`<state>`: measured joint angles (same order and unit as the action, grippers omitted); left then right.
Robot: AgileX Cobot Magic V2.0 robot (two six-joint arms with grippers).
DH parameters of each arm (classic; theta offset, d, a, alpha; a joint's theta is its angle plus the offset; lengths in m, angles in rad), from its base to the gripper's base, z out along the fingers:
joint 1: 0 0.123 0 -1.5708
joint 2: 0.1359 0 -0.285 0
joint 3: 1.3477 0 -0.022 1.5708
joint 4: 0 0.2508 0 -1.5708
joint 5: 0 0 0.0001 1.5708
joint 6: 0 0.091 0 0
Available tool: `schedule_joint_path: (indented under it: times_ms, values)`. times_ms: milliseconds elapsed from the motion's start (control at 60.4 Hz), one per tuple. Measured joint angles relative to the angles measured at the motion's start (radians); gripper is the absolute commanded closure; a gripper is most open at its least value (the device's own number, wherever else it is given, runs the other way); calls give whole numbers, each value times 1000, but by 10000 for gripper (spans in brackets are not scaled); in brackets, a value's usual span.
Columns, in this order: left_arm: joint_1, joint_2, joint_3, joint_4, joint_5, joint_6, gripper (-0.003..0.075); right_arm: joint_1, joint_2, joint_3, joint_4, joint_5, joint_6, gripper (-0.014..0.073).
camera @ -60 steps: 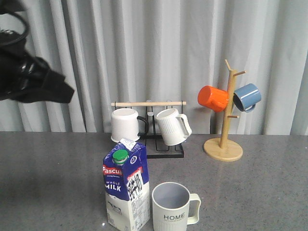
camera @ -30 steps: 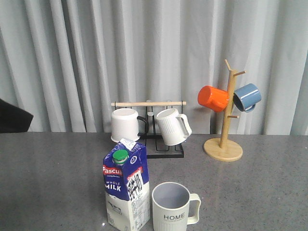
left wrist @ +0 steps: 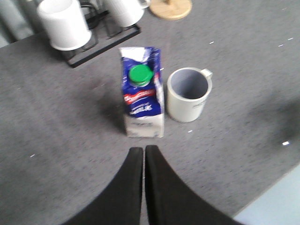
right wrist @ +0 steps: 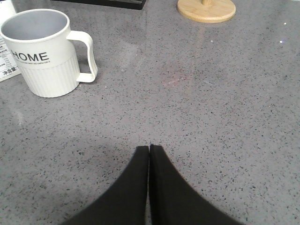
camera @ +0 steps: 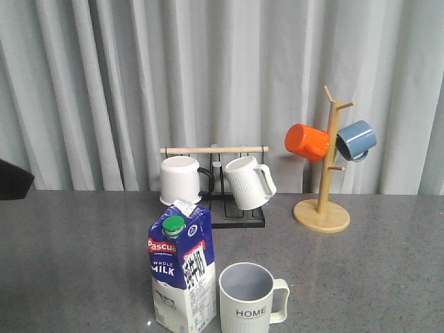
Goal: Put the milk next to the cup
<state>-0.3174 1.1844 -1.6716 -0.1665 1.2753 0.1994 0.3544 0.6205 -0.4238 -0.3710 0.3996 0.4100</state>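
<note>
- Grey speckled tabletop (camera: 83, 243) under everything, pale pleated curtain (camera: 229, 76) behind.
- Milk (camera: 182, 275) upright at the near edge of the front view, green cap (camera: 173, 224) on top, dark blue above, white below; seen from above in the left wrist view (left wrist: 142, 97).
- Cup (camera: 248, 300) lettered "HOME" just beside the milk at its 3 o'clock in the front view, handle pointing away from the carton; a narrow gap or contact, cannot tell which.
- Same cup in the right wrist view (right wrist: 44, 51), grey-blue inside, ribbed lower wall.
- Black wire rack (camera: 229, 208) at 12 o'clock from the milk, well apart, carrying a plain white mug (camera: 180, 180) with a black handle and a white ribbed mug (camera: 246, 182).
- Wooden mug tree (camera: 323, 201) at roughly 2 o'clock, holding an orange mug (camera: 306, 141) and a blue mug (camera: 356, 139).
- Left gripper (left wrist: 144, 152) clenched, fingers pressed together, grasping nothing, above the table short of the milk.
- Right gripper (right wrist: 149, 151) likewise clenched and empty, over bare table, well apart from the cup.
</note>
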Motion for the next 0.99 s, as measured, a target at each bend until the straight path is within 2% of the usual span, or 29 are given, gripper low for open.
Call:
schedule_joint_path:
  times_ms: [116,215,364,579,679,828,993]
  values:
    - [0,-12,81,72,-81,-10,728,0,0,0,0,0,1,599]
    - [0,-57,228,100,-251,-27,728,0,0,1,-1,0,1,599]
    - [0,-197,587,101,-618,-29,728,0,0,1,-1,0,1,599]
    - [0,-454,1165,99,-1237,-31,728,0,0,1,-2,0,1,599]
    - [16,-575,1389,78,-1435,-51,728,0,0,1,-2,0,1,599]
    - [82,-726,1628,8,-1549,-94,728,0,0,1,-2,0,1,599]
    - [152,-870,1697,-42,-1553,-109,728,0,0,1,-3,0,1,599]
